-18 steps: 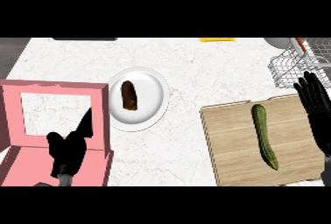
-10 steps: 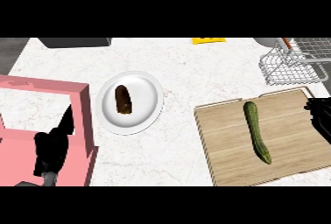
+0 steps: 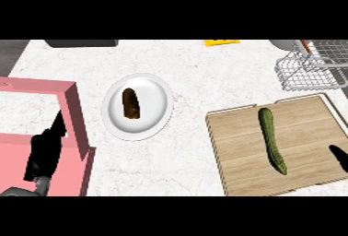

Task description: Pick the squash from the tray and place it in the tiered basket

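Bright, even light over pale counter (image 3: 197, 64); faint soft shadow rimming plate (image 3: 153, 94); colours flat.

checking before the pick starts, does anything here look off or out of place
Nothing stands out. The squash lies flat along the wooden tray, the tiered basket sits beyond it, and a brown food piece rests on the white plate. Nothing spilled or tipped.

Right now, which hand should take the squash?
Right. The right hand shows at the wooden tray's right edge, close to the squash; the tiered basket is on that side too. The left hand sits over the pink box, left of the plate.
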Motion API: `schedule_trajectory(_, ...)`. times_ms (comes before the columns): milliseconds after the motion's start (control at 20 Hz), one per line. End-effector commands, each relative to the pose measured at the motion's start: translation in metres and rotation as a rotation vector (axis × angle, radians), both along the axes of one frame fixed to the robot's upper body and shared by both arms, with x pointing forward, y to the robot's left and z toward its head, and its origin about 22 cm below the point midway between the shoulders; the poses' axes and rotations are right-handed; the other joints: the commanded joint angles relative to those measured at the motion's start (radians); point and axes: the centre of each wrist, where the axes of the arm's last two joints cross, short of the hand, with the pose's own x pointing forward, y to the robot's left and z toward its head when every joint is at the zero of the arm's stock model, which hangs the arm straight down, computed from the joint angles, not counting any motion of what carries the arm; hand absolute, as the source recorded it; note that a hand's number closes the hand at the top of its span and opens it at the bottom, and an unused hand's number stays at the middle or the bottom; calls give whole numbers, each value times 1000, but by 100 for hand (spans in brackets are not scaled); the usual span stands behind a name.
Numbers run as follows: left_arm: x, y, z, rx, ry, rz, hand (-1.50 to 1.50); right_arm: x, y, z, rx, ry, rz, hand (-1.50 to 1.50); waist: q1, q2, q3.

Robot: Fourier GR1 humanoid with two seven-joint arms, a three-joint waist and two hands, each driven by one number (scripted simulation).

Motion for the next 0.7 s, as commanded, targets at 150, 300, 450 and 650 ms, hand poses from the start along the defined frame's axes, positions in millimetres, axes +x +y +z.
schedule_trajectory(150,21,23,36,100,-106,-9,0,-20,-4,57,-155,389,270,-150,11,-4,3)
schedule_trajectory(300,28,3,36,85,-131,-29,0,-2,9,98,-186,503,337,-150,27,0,4)
schedule_trajectory(450,36,10,34,92,-146,-22,0,14,32,127,-195,569,359,-150,42,4,5)
schedule_trajectory(650,43,3,28,88,-123,-56,0,52,40,154,-153,594,315,-150,51,6,8)
